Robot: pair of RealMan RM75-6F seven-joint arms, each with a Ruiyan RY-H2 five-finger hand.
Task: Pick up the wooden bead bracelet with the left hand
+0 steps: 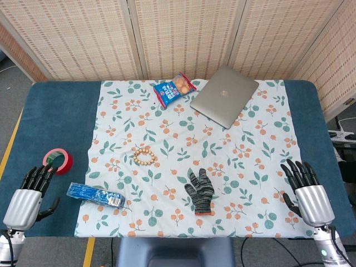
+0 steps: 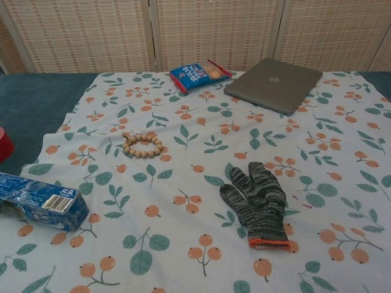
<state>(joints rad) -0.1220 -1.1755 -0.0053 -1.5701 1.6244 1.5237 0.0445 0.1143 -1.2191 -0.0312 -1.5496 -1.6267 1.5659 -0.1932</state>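
Note:
The wooden bead bracelet [image 1: 144, 156] lies as a small ring of pale beads on the floral tablecloth [image 1: 250, 150], left of centre; the chest view shows the bracelet [image 2: 142, 145] flat on the tablecloth [image 2: 342, 159]. My left hand [image 1: 29, 196] is held above the table's front left corner, fingers extended and apart, holding nothing, well left of and nearer than the bracelet. My right hand [image 1: 307, 192] is held above the front right corner, fingers also spread and empty. Neither hand appears in the chest view.
A red tape roll [image 1: 58, 161] and a blue packet [image 1: 95, 194] lie between my left hand and the bracelet. A grey knit glove [image 1: 199, 191] lies front centre. A snack bag [image 1: 174, 89] and a closed laptop [image 1: 225, 95] sit at the back.

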